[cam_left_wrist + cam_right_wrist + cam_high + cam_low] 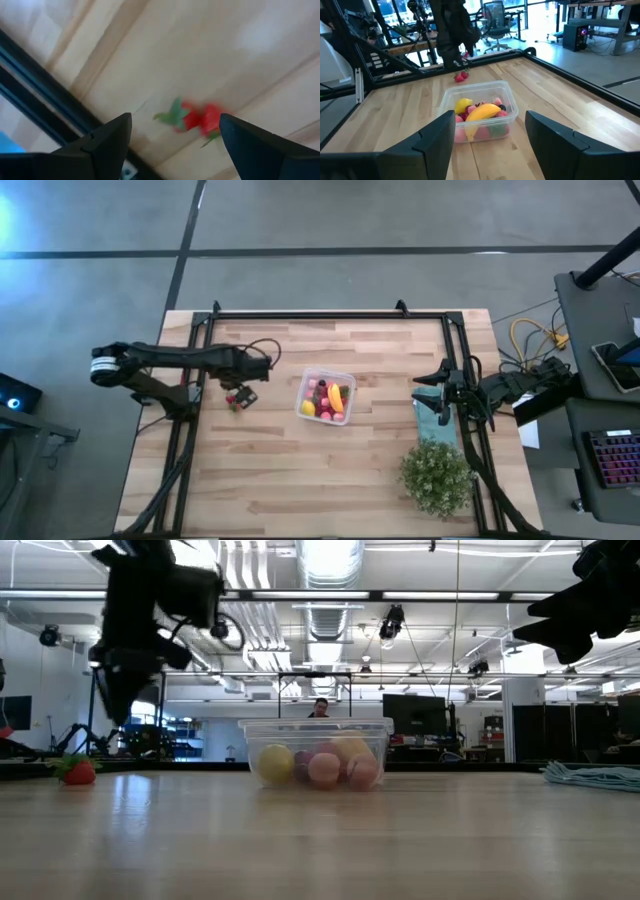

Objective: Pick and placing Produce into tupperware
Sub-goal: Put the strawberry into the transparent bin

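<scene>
Seen from table height, a wooden table [320,840] holds the clear tupperware [316,750] at centre, filled with produce [325,768]. A red strawberry [78,771] lies apart on the wood, below the left gripper [175,132], fingers spread wide and empty. The right gripper [490,135] waits by the teal cloth [595,775], also spread.

Dark arms, black cables, white wrist band

You're looking at a smooth, pale wooden worktop [330,470] gleaming softly, the clear glossy plastic tupperware [326,396], a soft teal cloth [596,775].
</scene>
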Robot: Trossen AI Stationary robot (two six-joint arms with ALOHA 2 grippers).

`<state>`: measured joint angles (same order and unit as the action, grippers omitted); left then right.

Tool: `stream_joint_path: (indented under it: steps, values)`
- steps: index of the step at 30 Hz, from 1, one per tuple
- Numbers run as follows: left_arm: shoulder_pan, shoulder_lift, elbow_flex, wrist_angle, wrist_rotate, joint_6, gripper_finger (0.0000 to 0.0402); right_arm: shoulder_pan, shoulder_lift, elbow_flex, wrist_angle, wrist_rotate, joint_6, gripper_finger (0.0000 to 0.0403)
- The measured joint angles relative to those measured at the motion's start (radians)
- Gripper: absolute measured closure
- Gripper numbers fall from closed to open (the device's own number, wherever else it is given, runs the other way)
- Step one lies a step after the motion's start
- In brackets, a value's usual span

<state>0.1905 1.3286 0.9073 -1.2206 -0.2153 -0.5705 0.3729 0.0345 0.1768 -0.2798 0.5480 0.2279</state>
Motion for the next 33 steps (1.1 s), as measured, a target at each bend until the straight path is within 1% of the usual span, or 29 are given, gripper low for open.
stream_joint_path:
  steps: [2,6,8,10,12,14,16,21,25,29,33]
  values:
    - [-0.004,-0.031,-0.058,-0.002,0.007,0.072,0.0116,0.0,0.0,0.0,0.0,0.0,0.0,0.017]
    - [-0.007,-0.115,-0.158,-0.002,0.078,0.226,0.0116,0.0,0.0,0.0,0.0,0.0,0.0,0.017]
    - [-0.007,-0.164,-0.191,0.009,0.096,0.239,0.0116,0.0,0.0,0.0,0.0,0.0,0.0,0.017]
    - [-0.003,-0.202,-0.213,0.011,0.104,0.181,0.0116,0.0,0.0,0.0,0.0,0.0,0.0,0.017]
    - [0.014,-0.22,-0.218,0.024,0.113,0.052,0.0116,0.0,0.0,0.0,0.0,0.0,0.0,0.017]
    - [0.033,-0.234,-0.219,0.066,0.15,-0.109,0.0116,0.0,0.0,0.0,0.0,0.0,0.0,0.017]
    - [0.053,-0.237,-0.224,0.118,0.186,-0.215,0.0116,0.0,0.0,0.0,0.0,0.0,0.0,0.017]
    - [0.058,-0.238,-0.254,0.226,0.199,-0.364,0.0116,0.0,0.0,0.0,0.0,0.0,0.0,0.017]
    - [0.058,-0.223,-0.3,0.268,0.185,-0.462,0.0116,0.0,0.0,0.0,-0.001,0.0,0.0,0.017]
    - [0.058,-0.213,-0.322,0.273,0.149,-0.518,0.0116,0.0,0.003,0.0,-0.001,0.0,0.0,0.017]
    - [0.058,-0.215,-0.322,0.272,0.127,-0.535,0.0116,0.0,0.006,0.0,-0.001,0.0,0.0,0.017]
